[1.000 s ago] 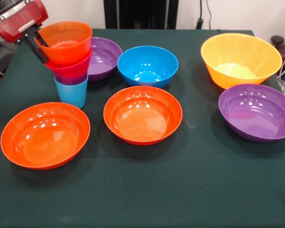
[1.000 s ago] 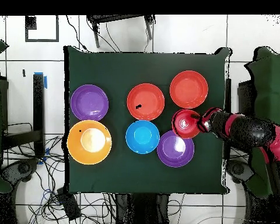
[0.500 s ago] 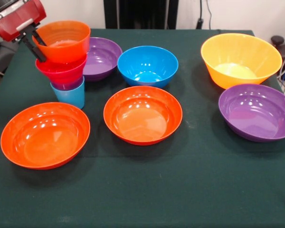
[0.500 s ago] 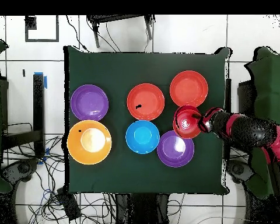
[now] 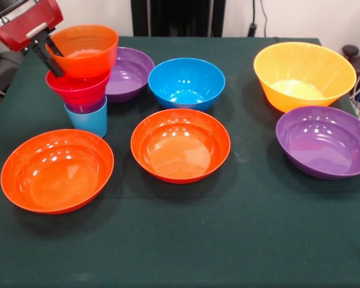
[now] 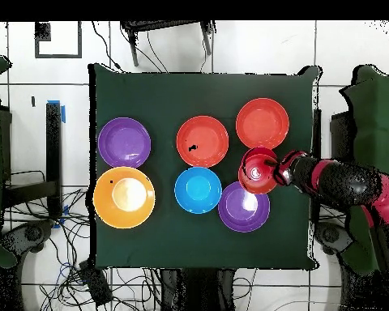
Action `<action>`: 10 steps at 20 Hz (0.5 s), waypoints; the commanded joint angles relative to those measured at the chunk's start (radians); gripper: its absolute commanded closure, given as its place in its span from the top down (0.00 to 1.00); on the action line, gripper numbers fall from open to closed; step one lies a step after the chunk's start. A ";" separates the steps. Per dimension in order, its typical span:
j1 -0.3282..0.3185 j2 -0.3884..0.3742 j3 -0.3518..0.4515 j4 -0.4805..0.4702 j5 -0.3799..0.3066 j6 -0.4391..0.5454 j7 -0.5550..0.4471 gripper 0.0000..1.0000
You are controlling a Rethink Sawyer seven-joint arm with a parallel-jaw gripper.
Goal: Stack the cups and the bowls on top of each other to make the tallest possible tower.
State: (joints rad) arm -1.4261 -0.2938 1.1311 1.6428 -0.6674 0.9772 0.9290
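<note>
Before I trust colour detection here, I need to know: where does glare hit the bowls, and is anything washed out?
Front view: soft white highlights streak the insides of the near orange-red bowl and the right purple bowl; colours stay readable. Overhead view: the yellow-orange bowl has a pale washed centre, and the floor around the table is blown out white.

dark green tablecloth, tangled floor cables, blue tape

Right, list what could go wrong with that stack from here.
The tower stands on one narrow light blue cup and widens upward, so it looks top-heavy. The gripper grips the small orange bowl's rim; a sideways tug could tip it onto the wide purple bowl or the orange-red bowl.
</note>
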 commanded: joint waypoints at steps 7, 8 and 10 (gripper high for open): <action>0.049 -0.001 -0.025 0.006 -0.011 -0.020 -0.157 0.00; 0.051 0.000 -0.025 0.001 -0.011 -0.016 -0.162 0.00; 0.054 -0.002 -0.023 -0.004 -0.009 -0.010 -0.166 0.00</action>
State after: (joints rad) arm -1.4262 -0.2937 1.1311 1.6437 -0.6674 0.9772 0.9290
